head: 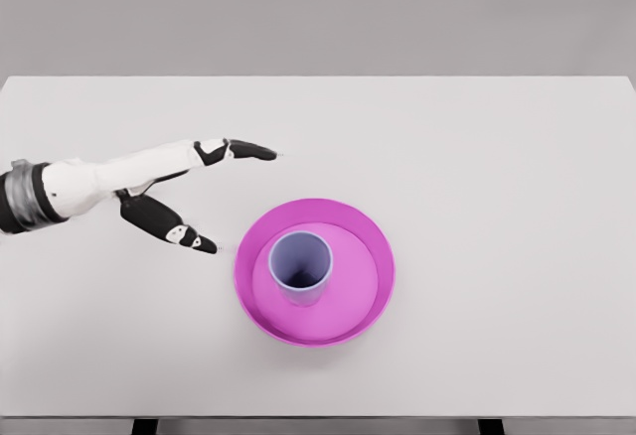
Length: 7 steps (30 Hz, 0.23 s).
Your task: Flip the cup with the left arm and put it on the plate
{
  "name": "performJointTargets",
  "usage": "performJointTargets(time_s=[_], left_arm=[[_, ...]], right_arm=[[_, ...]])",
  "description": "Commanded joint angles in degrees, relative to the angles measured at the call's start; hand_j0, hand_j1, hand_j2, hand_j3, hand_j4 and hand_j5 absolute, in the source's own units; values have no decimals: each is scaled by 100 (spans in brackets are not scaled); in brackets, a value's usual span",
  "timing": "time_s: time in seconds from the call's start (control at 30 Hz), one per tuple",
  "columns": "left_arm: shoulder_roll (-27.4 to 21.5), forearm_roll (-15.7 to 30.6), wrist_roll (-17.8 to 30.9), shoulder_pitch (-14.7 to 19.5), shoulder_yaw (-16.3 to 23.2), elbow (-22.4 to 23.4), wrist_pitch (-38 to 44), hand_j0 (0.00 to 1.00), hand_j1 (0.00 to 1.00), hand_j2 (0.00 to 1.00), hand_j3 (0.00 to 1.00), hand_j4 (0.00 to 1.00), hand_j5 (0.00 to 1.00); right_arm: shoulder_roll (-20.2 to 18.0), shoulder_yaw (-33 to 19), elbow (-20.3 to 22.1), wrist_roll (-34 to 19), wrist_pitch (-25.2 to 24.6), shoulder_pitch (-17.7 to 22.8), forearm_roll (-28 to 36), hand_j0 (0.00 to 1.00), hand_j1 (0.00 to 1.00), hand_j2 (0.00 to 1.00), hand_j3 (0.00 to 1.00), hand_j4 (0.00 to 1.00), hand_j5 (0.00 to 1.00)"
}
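Plate (366, 301) (magenta, raised rim) sits near table's (517, 177) front edge. Cup (300, 264) stands upright inside plate, mouth up, interior hollow. Left hand (174, 192) hovers farther back, left of plate, apart from cup; fingers (248, 150) spread, thumb toward plate rim, holding nothing.

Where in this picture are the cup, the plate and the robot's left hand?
cup (300, 264): head view, inside of its open mouth.
plate (370, 239): head view, right rim.
left hand (164, 189): head view, palm, fingers spread.
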<state>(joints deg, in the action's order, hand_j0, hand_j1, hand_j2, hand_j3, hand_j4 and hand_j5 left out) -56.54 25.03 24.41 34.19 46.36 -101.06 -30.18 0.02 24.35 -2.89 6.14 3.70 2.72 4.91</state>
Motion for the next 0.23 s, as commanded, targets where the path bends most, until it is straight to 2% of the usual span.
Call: performJointTargets(time_s=[0.0, 0.1, 0.2], left_arm=[[-436, 89, 11, 0, -74, -2, -482, 100, 100, 100, 100, 100, 100], [-770, 81, 20, -62, -65, -2, -482, 100, 100, 100, 100, 100, 100], [-797, 81, 20, -149, -56, -2, -482, 100, 100, 100, 100, 100, 100]], right_arm=[[-2, 0, -1, 1, -1, 0, 1, 100, 100, 100, 100, 100, 100], [-2, 0, -1, 1, 8, 0, 1, 100, 100, 100, 100, 100, 100], [-2, 0, -1, 1, -1, 0, 1, 100, 100, 100, 100, 100, 100]])
